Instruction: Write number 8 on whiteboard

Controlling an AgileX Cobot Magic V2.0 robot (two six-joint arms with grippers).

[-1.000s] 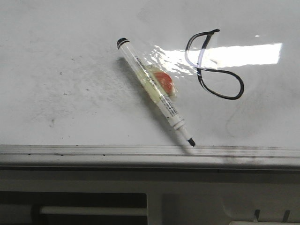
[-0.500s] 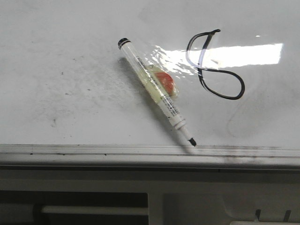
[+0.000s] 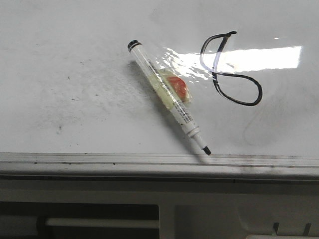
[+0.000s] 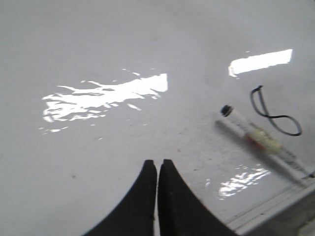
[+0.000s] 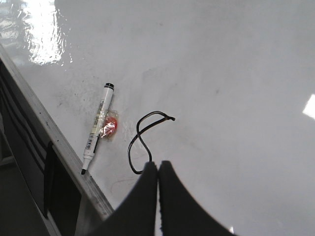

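Note:
The number 8 (image 3: 215, 73) is a thin black tilted two-loop figure with a small tail, drawn on the whiteboard (image 3: 75, 59). A white marker (image 3: 167, 94) with yellow and orange tape lies uncapped left of it, its tip by the edge rail (image 3: 99, 162). Neither gripper shows in the front view. My left gripper (image 4: 157, 162) is shut and empty above bare board, well away from the marker (image 4: 261, 140) and the 8 (image 4: 269, 117). My right gripper (image 5: 158, 163) is shut and empty, its tips over the lower loop of the 8 (image 5: 141, 133), with the marker (image 5: 97, 129) beside it.
The board is smudged with grey erased-ink dust (image 3: 60, 127) and shows bright light reflections (image 3: 259, 57). Below the grey rail is the table's frame with a dark opening (image 3: 75, 214). In the right wrist view the board's edge (image 5: 59, 142) drops off beside the marker.
The whole front view has drifted a few pixels to the right. The marker and the 8 keep their places relative to each other.

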